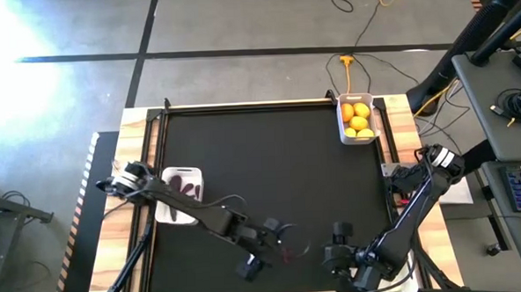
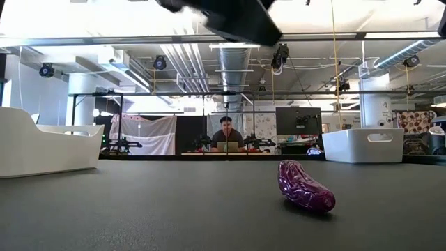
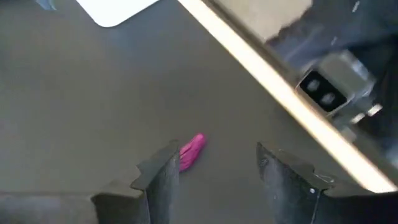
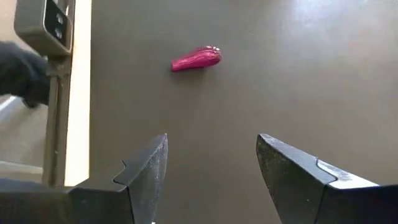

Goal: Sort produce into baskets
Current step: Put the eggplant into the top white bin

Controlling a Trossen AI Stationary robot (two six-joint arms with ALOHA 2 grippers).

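High view: left hand [image 1: 278, 236] hangs open over the purple vegetable [image 1: 289, 251] at six o'clock on the counter [image 1: 270, 163]. Right hand [image 1: 337, 248], open, waits beside. Next, probably descend and grasp it.

The bench [image 1: 270, 163] is matte black with a pale wood rim. A glossy purple eggplant [image 2: 305, 186] lies on it, while yellow-orange citrus fruits [image 1: 357, 120] fill one white basket [image 1: 341, 129] and dark purple eggplants [image 1: 186, 183] another white basket [image 1: 171, 211].

Both end effectors [image 3: 211, 171] [image 4: 211, 168] open, empty
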